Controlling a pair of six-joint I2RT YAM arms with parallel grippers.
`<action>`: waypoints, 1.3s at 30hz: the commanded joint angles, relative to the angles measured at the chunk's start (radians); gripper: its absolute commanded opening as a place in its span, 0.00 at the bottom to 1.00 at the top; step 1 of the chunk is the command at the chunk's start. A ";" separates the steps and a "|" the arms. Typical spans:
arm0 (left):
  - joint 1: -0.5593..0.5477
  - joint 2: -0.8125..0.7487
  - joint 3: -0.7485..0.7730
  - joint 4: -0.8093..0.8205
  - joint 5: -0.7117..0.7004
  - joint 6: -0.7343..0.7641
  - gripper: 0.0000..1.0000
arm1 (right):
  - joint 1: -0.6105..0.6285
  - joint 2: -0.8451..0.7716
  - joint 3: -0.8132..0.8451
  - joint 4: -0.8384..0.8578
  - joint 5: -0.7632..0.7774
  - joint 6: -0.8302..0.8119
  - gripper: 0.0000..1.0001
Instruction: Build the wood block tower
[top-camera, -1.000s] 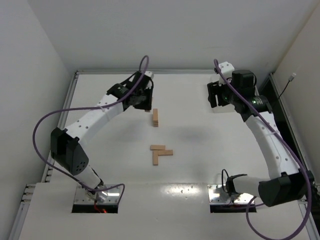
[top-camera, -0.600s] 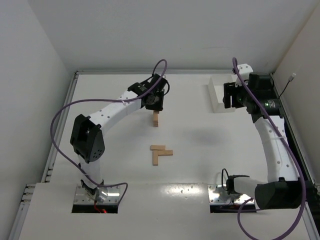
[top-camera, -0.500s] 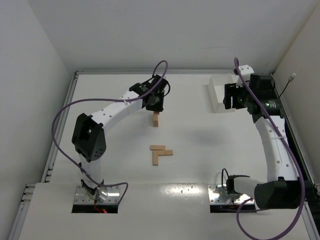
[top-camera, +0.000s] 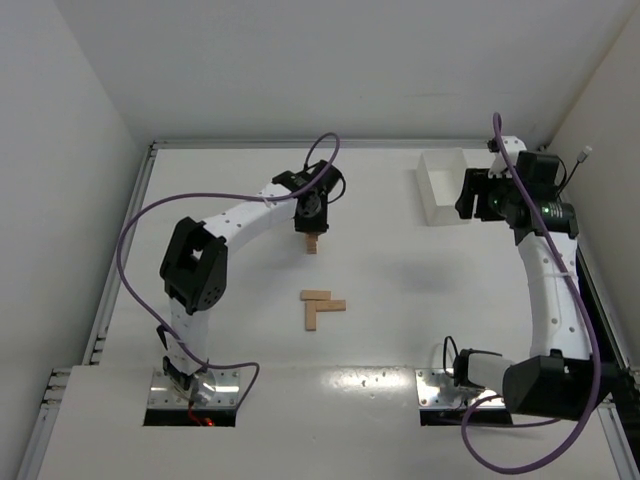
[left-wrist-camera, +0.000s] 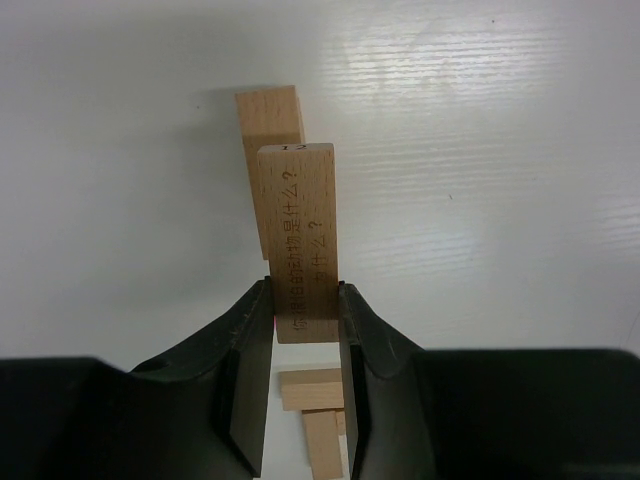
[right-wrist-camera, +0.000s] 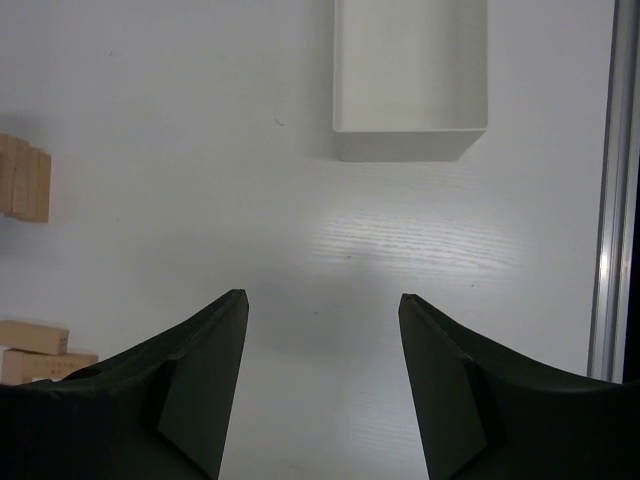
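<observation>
My left gripper (top-camera: 312, 220) (left-wrist-camera: 305, 290) is shut on a wood block with printed characters (left-wrist-camera: 297, 240). It holds the block just above a short stack of wood blocks (top-camera: 312, 243) (left-wrist-camera: 268, 118), offset slightly to one side of it. Three more blocks lie flat in an L-shaped group (top-camera: 321, 305), which shows between the jaws in the left wrist view (left-wrist-camera: 315, 400). My right gripper (top-camera: 478, 197) (right-wrist-camera: 320, 300) is open and empty above bare table. The stack (right-wrist-camera: 25, 178) and the L group (right-wrist-camera: 32, 345) show at the left edge of its view.
A white rectangular plastic bin (top-camera: 443, 186) (right-wrist-camera: 410, 70) stands at the back right, empty, beside my right gripper. A metal rail (right-wrist-camera: 610, 180) runs along the table's right edge. White walls close in the table at the left, back and right.
My left arm has swung right and toward the stack, bringing the held block over it. My right arm has moved right, off the bin toward the table's right edge.
</observation>
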 joint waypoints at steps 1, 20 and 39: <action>0.002 0.006 0.051 -0.007 -0.025 -0.040 0.00 | -0.020 -0.005 -0.014 0.016 -0.030 0.027 0.59; 0.051 0.052 0.082 -0.007 -0.056 -0.050 0.00 | -0.068 0.005 -0.044 0.026 -0.102 0.045 0.56; 0.070 0.080 0.073 -0.007 0.005 -0.031 0.00 | -0.068 0.041 -0.044 0.053 -0.120 0.054 0.56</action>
